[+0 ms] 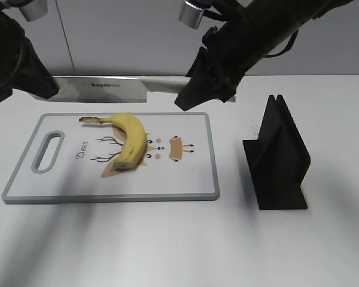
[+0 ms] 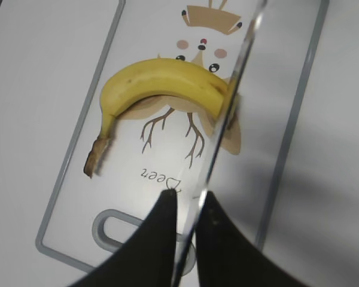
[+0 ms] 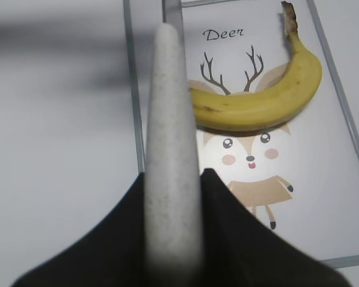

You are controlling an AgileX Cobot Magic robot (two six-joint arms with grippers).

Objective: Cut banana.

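A whole yellow banana (image 1: pixel 130 139) lies on the white deer-print cutting board (image 1: pixel 107 196). A large knife (image 1: pixel 110 88) hangs level above the board's far edge. My left gripper (image 1: pixel 46 89) is shut on the blade's tip end; in the left wrist view the jaws (image 2: pixel 188 194) pinch the thin blade (image 2: pixel 233 101) above the banana (image 2: pixel 161 84). My right gripper (image 1: pixel 194 97) is shut on the handle; in the right wrist view the jaws (image 3: pixel 172 173) clamp the pale speckled handle (image 3: pixel 167 107), with the banana (image 3: pixel 257 101) below.
A black knife stand (image 1: pixel 278 158) stands on the white table to the right of the board. The board's handle slot (image 1: pixel 48 152) is at its left end. A grey wall runs behind the table.
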